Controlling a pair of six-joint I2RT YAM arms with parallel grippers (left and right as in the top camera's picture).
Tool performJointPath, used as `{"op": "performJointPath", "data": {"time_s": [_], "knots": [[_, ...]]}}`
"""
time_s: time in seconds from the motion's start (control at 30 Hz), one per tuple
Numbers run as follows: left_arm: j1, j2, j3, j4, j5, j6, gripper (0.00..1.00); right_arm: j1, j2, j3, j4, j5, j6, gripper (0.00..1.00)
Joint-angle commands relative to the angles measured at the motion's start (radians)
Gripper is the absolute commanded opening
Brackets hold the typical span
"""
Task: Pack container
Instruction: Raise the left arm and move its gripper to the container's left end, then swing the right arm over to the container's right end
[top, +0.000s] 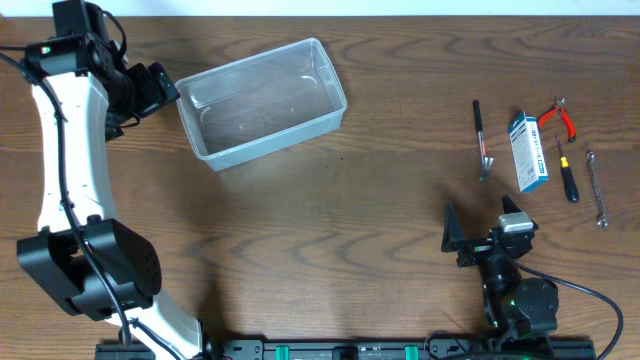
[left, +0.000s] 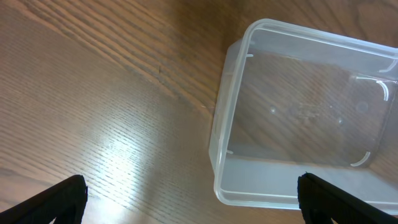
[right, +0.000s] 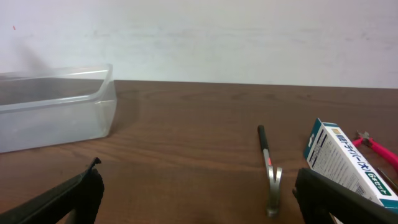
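1. The container (top: 262, 102), a clear plastic tub, sits empty and at a slant on the far left part of the wooden table (top: 330, 230)
2. The left gripper (top: 160, 90) hangs just beside the tub's left short end, its jaws spread wide with nothing held
3. The right gripper (top: 483, 225) is near the front right edge, well apart from the tub, with its jaws also wide apart and empty
4. Beyond the right gripper lie a black-handled tool with a metal head (top: 481, 140), a blue-and-white box (top: 528, 152), red-handled pliers (top: 560, 118), a small screwdriver (top: 567, 175) and a thin wrench (top: 597, 188)
5. These all lie side by side on the right, far from the tub
6. The box carries dark print on its white face, but it is too blurred to read
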Motion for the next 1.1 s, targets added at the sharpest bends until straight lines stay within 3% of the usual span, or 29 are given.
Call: {"op": "performJointPath", "data": {"time_s": [0.0, 0.57, 0.7, 0.9, 0.97, 1.0, 1.07], "knots": [[0.026, -0.003, 0.016, -0.010, -0.008, 0.006, 0.98, 0.003, -0.008, -0.002, -0.004, -0.010, -0.012, 0.99], [0.069, -0.003, 0.016, 0.028, -0.008, 0.006, 0.98, 0.003, -0.008, -0.002, -0.001, -0.008, -0.013, 0.99], [0.077, -0.003, 0.016, 0.031, -0.008, 0.006, 0.98, 0.003, -0.008, -0.002, 0.012, 0.080, -0.012, 0.99], [0.079, -0.003, 0.016, 0.099, -0.008, 0.051, 1.00, 0.003, -0.008, -0.002, 0.131, 0.010, 0.002, 0.99], [0.079, -0.003, 0.016, 0.128, -0.008, 0.051, 0.83, 0.003, -0.001, -0.002, 0.131, -0.027, 0.043, 0.99], [0.079, -0.003, 0.016, 0.137, -0.008, 0.051, 0.68, 0.003, 0.008, -0.002, 0.131, -0.035, 0.065, 0.99], [0.079, -0.003, 0.016, 0.141, -0.008, 0.051, 0.54, 0.003, 0.033, 0.008, 0.132, -0.032, 0.094, 0.99]]}}
